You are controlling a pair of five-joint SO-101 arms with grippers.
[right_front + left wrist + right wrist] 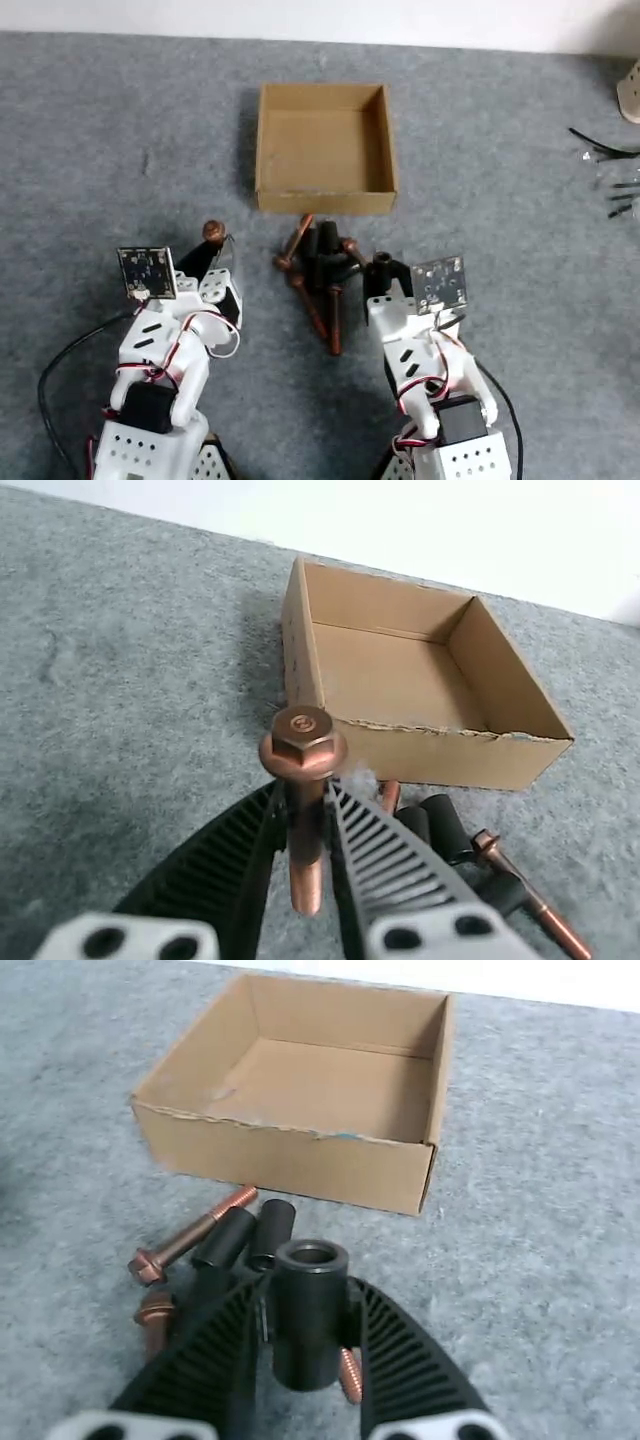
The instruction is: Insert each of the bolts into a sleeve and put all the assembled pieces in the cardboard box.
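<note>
The left gripper (305, 802) pinches an upright bolt (303, 748), the right gripper (308, 1298) clamps an upright sleeve (311, 1325), both near the box (322, 201).

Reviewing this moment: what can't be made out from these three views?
High view: in the pile between the arms, bolts and sleeves overlap and are small, so their count is unclear, as is whether any are already assembled.
Wrist views: the left gripper with its bolt and the right gripper with its sleeve cover part of that pile.
High view, right edge: the dark items are too small and cut off.
</note>
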